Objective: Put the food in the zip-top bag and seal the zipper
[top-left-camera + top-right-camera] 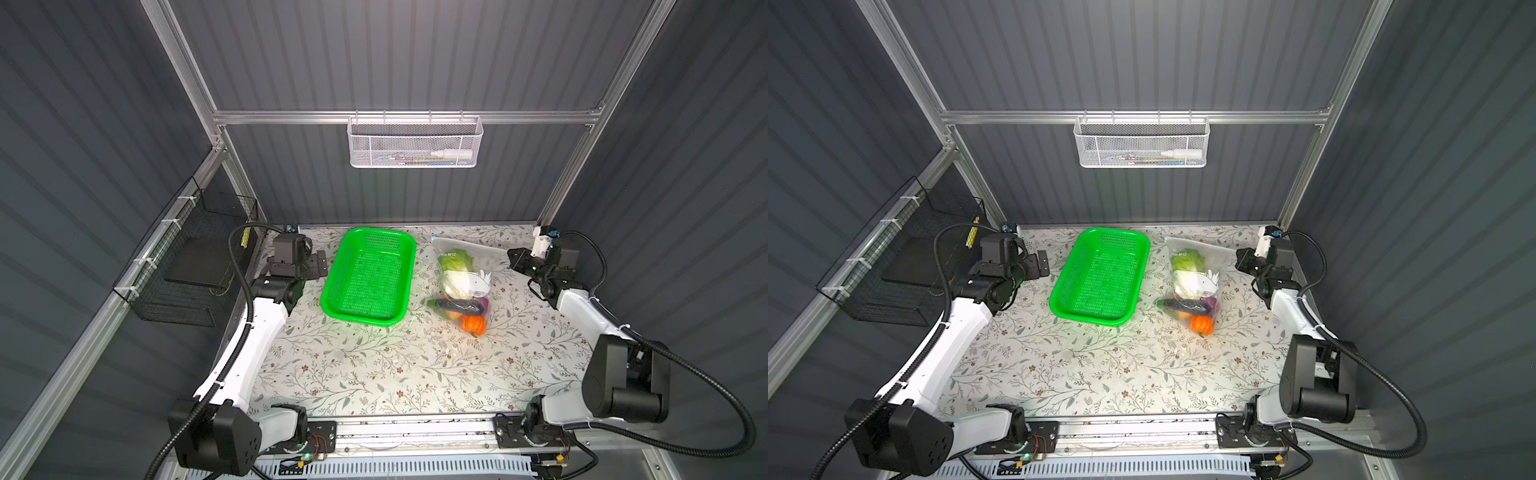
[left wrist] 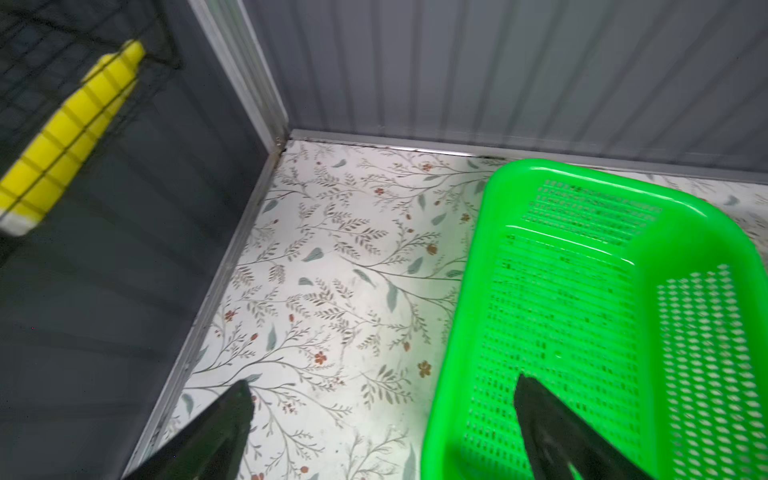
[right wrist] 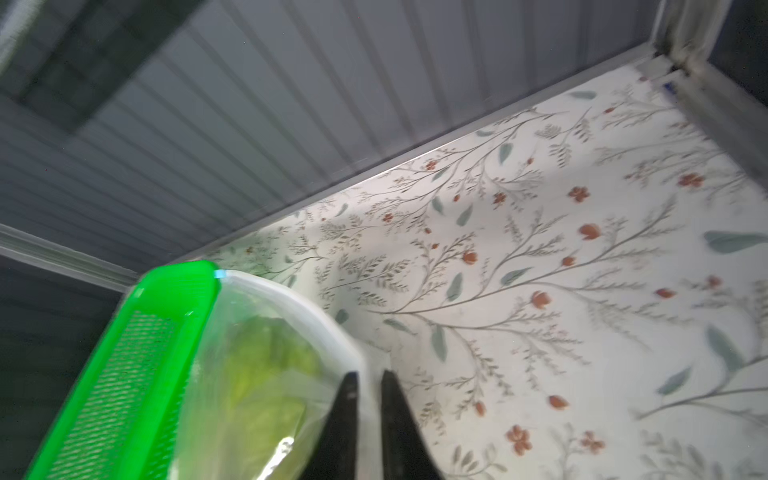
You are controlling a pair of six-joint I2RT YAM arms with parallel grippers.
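The flat desk (image 1: pixel 374 374) with its white floral-print covering carries a bright green perforated plastic basket (image 1: pixel 370 276) just beside the left hand (image 1: pixel 318 264), and a clear crinkly plastic zip-top bag (image 1: pixel 478 255) just beside the right hand (image 1: pixel 512 259).

You see a bright green perforated basket (image 1: pixel 370 276) on a white, leaf-and-flower-printed table (image 1: pixel 374 365), with pale-green cabbage (image 1: pixel 455 266) and an orange pumpkin piece (image 1: pixel 473 324) beside the basket.

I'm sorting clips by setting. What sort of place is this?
Probably a robot test cell: ribbed grey panels on an aluminium frame box in a table, with a left arm and right arm mounted at its front.
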